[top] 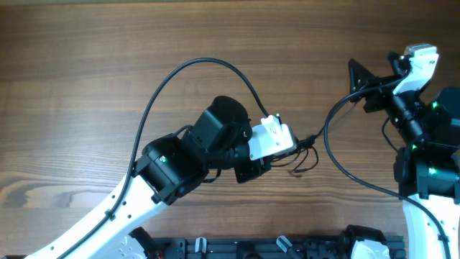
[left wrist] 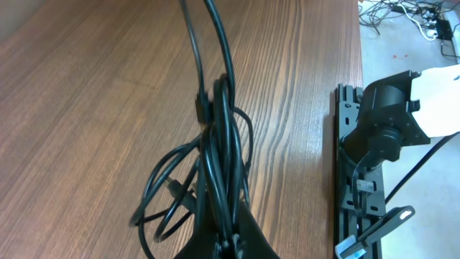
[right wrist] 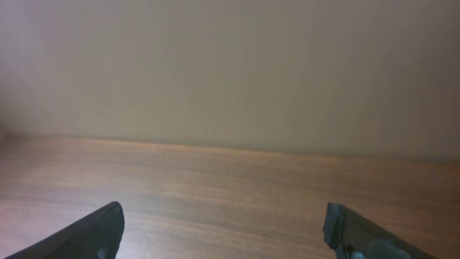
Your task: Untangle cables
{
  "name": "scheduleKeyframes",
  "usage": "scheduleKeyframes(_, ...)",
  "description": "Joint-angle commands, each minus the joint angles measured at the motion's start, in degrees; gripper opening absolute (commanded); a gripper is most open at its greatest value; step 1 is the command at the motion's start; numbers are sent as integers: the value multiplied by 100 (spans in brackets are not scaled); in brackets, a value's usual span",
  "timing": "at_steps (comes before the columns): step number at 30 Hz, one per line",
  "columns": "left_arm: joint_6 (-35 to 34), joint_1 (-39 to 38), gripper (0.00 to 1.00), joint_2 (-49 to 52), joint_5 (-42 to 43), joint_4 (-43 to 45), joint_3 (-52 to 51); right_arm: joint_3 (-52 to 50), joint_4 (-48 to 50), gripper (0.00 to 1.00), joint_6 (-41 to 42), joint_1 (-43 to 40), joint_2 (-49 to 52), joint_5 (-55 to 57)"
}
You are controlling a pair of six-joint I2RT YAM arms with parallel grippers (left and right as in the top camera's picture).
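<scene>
The cables [left wrist: 224,147] are a knot of thin black cords, looped together above the wooden table [left wrist: 86,108]. My left gripper [left wrist: 231,243] is shut on the bundle at its near end, and the strands run up and away from the jaws. In the overhead view the left gripper [top: 300,146] sits mid-table with the small tangle of cables [top: 307,157] at its tip. My right gripper [top: 357,75] is open and empty at the far right, with a cable strand still reaching up towards its fingers. The right wrist view shows its fingers [right wrist: 223,224] spread wide over bare wood.
A thick black arm cable [top: 194,66] arcs over the table from the left arm. Another arm cable [top: 338,155] curves beside the right arm. The right arm's base [left wrist: 388,129] and a black rail [left wrist: 345,180] stand at the table's front edge.
</scene>
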Motion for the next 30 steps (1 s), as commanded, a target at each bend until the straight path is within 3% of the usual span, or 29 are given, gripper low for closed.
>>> scheduleKeyframes(1,-37,-31,4,-9,7,-33,37,72,76,96,227,-4,22,162)
scheduleKeyframes(9,-149,-28,4,-9,-28,94,37,72,-291,100,234,-4,22,160)
scheduleKeyframes(14,-1043,-24,4,-9,-855,699,37,72,-1641,100,227,-4,22,160)
scheduleKeyframes(20,-2420,400,4,-9,-931,1241,37,72,-3010,100,13,-4,22,70)
scheduleKeyframes(30,-2721,533,4,-9,-778,1519,37,72,-3314,100,17,-4,22,-1823)
